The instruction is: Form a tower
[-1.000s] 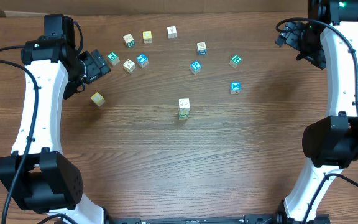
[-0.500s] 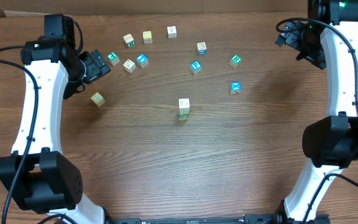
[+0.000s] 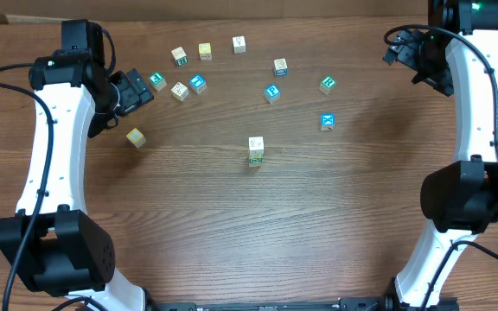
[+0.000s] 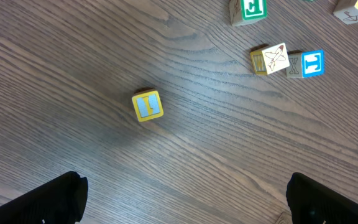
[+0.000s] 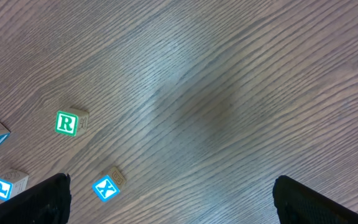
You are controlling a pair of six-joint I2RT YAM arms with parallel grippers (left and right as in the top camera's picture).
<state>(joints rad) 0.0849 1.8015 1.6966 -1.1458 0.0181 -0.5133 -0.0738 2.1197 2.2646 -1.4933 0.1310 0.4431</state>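
**Overhead and wrist views, read from the arm bases outward.** Nearest the bases, mid-table, stands the tower point(image 3: 255, 151). It is a short stack one cube wide, its long axis upright, free on the table point(image 3: 232, 225) with nothing touching it. Just beyond it, a lone yellow cube point(image 3: 136, 137) lies to the left and the X cube point(image 3: 327, 121) to the right. Farther out is the left gripper point(image 3: 137, 89), fingers wide apart and empty, near the yellow cube. From these fingers the tower lies rightward and back toward the bases. Loose cubes are scattered along the far side, the R cube point(image 3: 328, 84) among them. At the far right is the right gripper point(image 3: 413, 56), likewise spread and empty, well apart from the tower. The left arm is judged the nearer, and any added cube would need to descend along the upright axis
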